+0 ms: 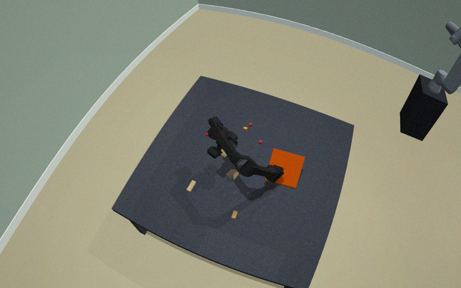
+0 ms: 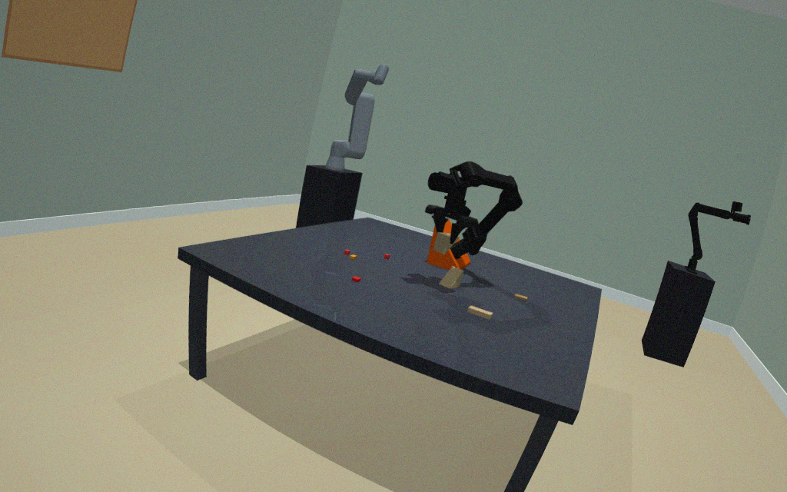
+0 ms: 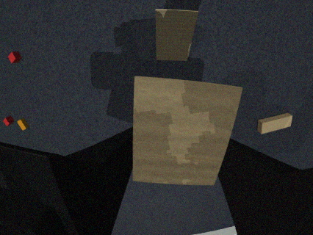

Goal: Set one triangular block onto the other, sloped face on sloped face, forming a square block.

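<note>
My gripper (image 1: 220,153) (image 2: 443,231) (image 3: 175,136) is shut on one tan triangular block (image 1: 223,153) (image 2: 443,243) (image 3: 186,127) and holds it in the air above the dark table (image 1: 272,237) (image 2: 278,272). The other triangular block (image 1: 232,174) (image 2: 450,279) (image 3: 175,34) rests on the table, a little ahead of and below the held one, apart from it. In the wrist view the held block fills the middle and the resting block lies beyond its far edge, in the arm's shadow.
An orange slab (image 1: 288,163) (image 2: 435,255) is at the arm's base. A flat wooden bar (image 1: 191,185) (image 2: 479,312) (image 3: 275,123) and a small wooden piece (image 1: 234,214) (image 2: 520,297) lie nearby. Small red cubes (image 1: 260,141) (image 2: 356,279) (image 3: 14,57) and an orange cube (image 1: 245,128) (image 3: 21,124) are scattered.
</note>
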`<state>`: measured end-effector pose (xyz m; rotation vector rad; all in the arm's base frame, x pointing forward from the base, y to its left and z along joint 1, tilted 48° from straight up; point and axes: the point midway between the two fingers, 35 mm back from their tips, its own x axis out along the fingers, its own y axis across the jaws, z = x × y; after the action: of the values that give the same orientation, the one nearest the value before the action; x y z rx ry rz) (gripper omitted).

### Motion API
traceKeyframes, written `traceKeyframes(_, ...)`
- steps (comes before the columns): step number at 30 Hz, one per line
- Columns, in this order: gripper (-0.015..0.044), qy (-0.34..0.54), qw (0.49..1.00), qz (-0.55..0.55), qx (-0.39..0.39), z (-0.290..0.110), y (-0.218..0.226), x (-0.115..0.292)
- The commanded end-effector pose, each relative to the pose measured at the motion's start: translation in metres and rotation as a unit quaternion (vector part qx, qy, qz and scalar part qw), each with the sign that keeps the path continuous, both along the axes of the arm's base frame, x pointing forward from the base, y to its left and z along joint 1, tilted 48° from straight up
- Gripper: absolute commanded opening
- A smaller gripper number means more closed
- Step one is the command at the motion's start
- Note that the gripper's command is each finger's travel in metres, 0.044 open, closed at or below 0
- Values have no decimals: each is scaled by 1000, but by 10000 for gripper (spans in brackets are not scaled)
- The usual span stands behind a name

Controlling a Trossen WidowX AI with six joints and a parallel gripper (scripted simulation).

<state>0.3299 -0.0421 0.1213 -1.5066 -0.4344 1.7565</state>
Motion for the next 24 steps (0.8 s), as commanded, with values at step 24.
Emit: traceKeyframes(24, 0, -7, 999, 38, 5, -32, 58, -36)
